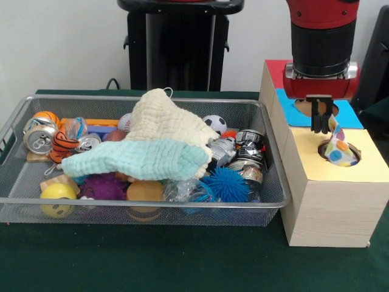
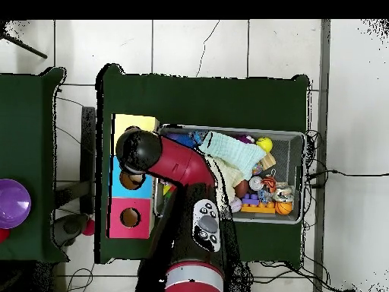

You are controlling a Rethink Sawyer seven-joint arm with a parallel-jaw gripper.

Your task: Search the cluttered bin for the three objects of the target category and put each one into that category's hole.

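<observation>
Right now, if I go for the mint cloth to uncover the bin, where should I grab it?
Judging by the front view, take the mint cloth from straight above at its thick folded ridge, about mid-length. It lies draped across the clutter in the bin, partly over the cream cloth, so the raised fold gives more to pinch than the flat edges. The gripper is over the yellow box's hole with the dotted scrap.

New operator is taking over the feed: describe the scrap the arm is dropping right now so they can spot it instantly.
Find the wooden box right of the wire bin; its top is red, blue, then yellow. In the yellow section's hole, just under the gripper, hangs the polka-dot scrap: white cloth with coloured dots, the only fabric outside the bin.
</observation>
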